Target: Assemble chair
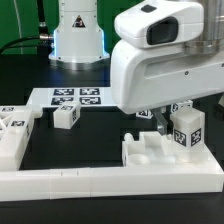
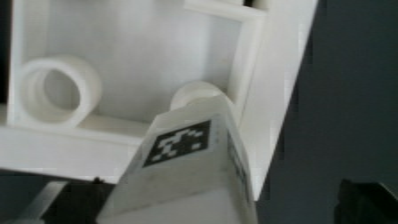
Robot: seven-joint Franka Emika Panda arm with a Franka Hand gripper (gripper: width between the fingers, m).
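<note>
Spread most of the way open, the hand is held low over the exterior view's right side of the black counter, and nothing is seen clamped between its jaws. Just beside it stands a white plastic upright tagged block bearing a black-and-white square tag, set on end on a chunky white plastic notched base block.

The chair is thus found partly put together. This partly joined pair is pressed against the long white L-shaped border rail, probably so that the base is braced and cannot slide while parts are pushed in. In the wrist view a round ring-shaped socket is seen in the base beside the upright piece, presumably for a later part. Whether a fingertip touches the upright block cannot be told.

A small tagged cube of white plastic is left near the marker board, and loose white slabs are kept at the exterior view's left, well apart, apparently awaiting later steps.
</note>
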